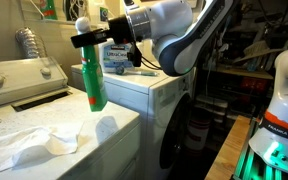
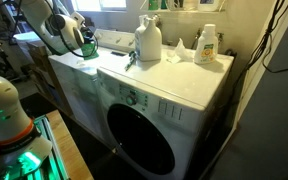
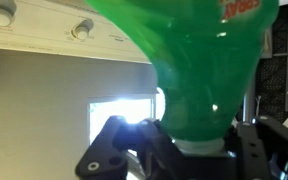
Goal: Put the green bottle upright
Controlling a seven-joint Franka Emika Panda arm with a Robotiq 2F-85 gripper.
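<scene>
Grip is sitting at the neck: the tool is clamping on the green bottle just under its white cap, w/ the fingers pressing in from both sides. The green bottle is hanging in the air, long axis approx. vertical, cap up, base pointing down at the white surface of the top-loading machine. So it is lying straight below the tool, and the coming move is, in my judgement, turning on one relation only: base vs. surface.

The base is looking near the surface but apart from it in an exterior view, and a shadow is falling just beside it. A slight lean is showing, bottom end drifting toward the front-loading machine, so the base may be landing on one edge first. A white cloth is lying near the drop spot, toward the camera. It is not sitting under the base, as far as I can tell.

Hard to make out:
- **Wrist view:** green plastic is filling about a third of the frame, the neck is sitting between the fingers, and the base is getting cut off.
- **Second exterior view:** the green bottle is mostly hiding behind the arm, so the gap to the surface isn't checkable there.
</scene>
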